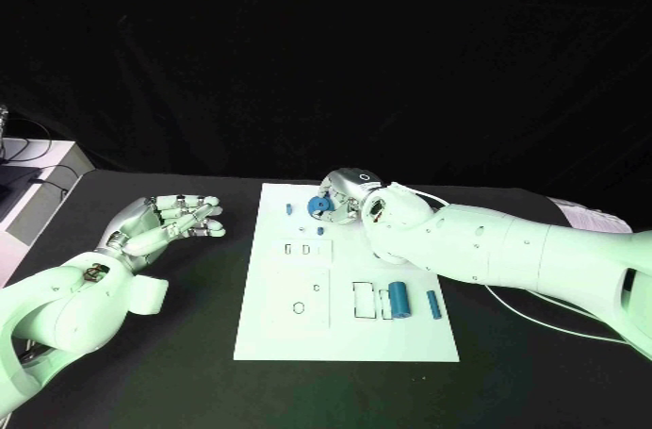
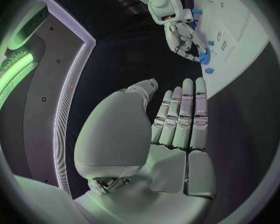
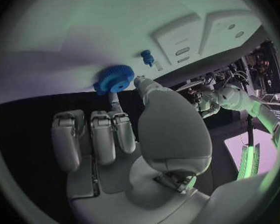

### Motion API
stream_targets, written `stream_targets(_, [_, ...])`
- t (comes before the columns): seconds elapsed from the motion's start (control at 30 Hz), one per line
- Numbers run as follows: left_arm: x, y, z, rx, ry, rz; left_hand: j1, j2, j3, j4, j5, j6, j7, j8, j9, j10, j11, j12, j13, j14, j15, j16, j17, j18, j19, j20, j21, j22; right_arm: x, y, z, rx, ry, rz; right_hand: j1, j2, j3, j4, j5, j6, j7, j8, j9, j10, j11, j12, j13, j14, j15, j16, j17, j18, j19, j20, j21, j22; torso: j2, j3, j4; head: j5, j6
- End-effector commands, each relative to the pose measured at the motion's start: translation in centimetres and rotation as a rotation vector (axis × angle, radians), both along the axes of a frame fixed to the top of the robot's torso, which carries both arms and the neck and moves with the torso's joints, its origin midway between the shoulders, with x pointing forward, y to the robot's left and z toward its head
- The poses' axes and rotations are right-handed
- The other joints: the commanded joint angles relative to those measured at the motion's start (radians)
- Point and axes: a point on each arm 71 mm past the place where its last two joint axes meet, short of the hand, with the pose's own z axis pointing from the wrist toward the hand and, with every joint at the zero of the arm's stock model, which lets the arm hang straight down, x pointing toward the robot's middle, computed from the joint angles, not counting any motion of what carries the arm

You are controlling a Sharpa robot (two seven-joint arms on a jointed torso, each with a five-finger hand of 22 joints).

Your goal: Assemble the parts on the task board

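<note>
We find the right hand (image 3: 124, 129) pinching the gear (image 3: 113, 79) over the board (image 1: 340, 330), likely seating it; left hand (image 1: 170, 219) idles open, empty.

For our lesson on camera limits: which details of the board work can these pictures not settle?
- Head view: the right hand covers the task board's far corner, so the blue gear's seating is hidden.
- Right wrist view: whether the fingers clamp the gear or only touch it.
- Head view: board slots are too small to read.
</note>
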Motion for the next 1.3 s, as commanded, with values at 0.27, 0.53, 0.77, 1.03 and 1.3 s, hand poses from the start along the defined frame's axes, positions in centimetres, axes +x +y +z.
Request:
stream_targets(0.27, [0.0,-0.1,0.1,-0.003,-0.005,-0.01,-0.003,-0.01,0.006,-0.003,-0.004,-0.004,0.001,-0.005,-0.001,-0.007,0.002,-0.004,-0.001,-0.006,0.002,-0.006,0.001,0.008,-0.006,-0.001,0.006,0.001,-0.1,-0.5,-0.8,-0.019,0.062,0.008,-0.024,0.013,0.01,-0.002,0.035,0.007,-0.004,-0.002,0.003,0.105,0.0,0.002,0.263,0.108,0.003,0.004,0.263,-0.015,0.094,0.004,0.0,0.238,0.0,0.0008,0.0003,-0.001,-0.001])
stream_targets(0.53, [0.0,0.0,0.1,-0.002,-0.006,-0.008,-0.003,-0.01,0.006,-0.003,-0.004,-0.004,0.001,-0.005,-0.001,-0.007,0.002,-0.004,-0.001,-0.006,0.002,-0.006,0.001,0.008,-0.006,-0.001,0.006,0.001,-0.2,-1.6,-0.9,-0.025,0.082,-0.001,-0.025,0.016,0.019,-0.005,0.05,0.009,-0.005,-0.002,0.003,0.105,-0.001,0.002,0.263,0.108,0.002,0.004,0.263,-0.016,0.094,0.003,0.001,0.239,0.0,0.0005,0.0005,0.001,-0.004])
stream_targets(0.77, [-0.1,0.0,0.1,-0.001,-0.006,-0.006,-0.004,-0.01,0.006,-0.003,-0.004,-0.004,0.002,-0.006,-0.002,-0.008,0.002,-0.004,-0.001,-0.007,0.002,-0.007,0.002,0.008,-0.008,-0.001,0.006,0.001,-0.9,-3.1,-0.5,0.032,0.047,0.007,-0.021,0.02,0.03,-0.008,0.053,0.015,-0.007,0.0,0.005,0.105,-0.002,0.002,0.263,0.108,0.001,0.004,0.263,-0.019,0.1,0.002,0.011,0.25,0.0,0.0011,-0.0012,0.003,-0.006])
stream_targets(1.03, [-0.1,0.1,0.1,0.0,-0.007,-0.002,-0.004,-0.009,0.007,-0.004,-0.004,-0.005,0.002,-0.006,-0.002,-0.009,0.003,-0.004,-0.001,-0.007,0.002,-0.007,0.003,0.008,-0.009,0.0,0.006,0.002,-2.3,-5.2,1.3,0.122,-0.039,0.009,-0.008,0.013,0.045,-0.017,0.055,0.019,-0.008,0.0,0.005,0.105,-0.004,0.002,0.263,0.108,-0.001,0.004,0.263,-0.019,0.101,0.0,0.012,0.252,-0.002,0.0004,-0.0018,0.0,-0.001])
stream_targets(1.3, [0.0,0.2,0.1,0.0,-0.008,0.002,-0.004,-0.009,0.007,-0.004,-0.003,-0.005,0.002,-0.006,-0.002,-0.009,0.003,-0.004,-0.001,-0.008,0.003,-0.007,0.003,0.008,-0.009,0.0,0.007,0.002,-2.5,-9.3,2.8,0.187,-0.041,-0.026,0.077,-0.022,0.091,-0.077,-0.013,0.023,-0.005,-0.004,0.006,0.105,-0.002,0.002,0.263,0.108,-0.003,0.004,0.263,-0.015,0.093,-0.002,-0.002,0.237,-0.003,0.0038,-0.0071,-0.005,0.008])
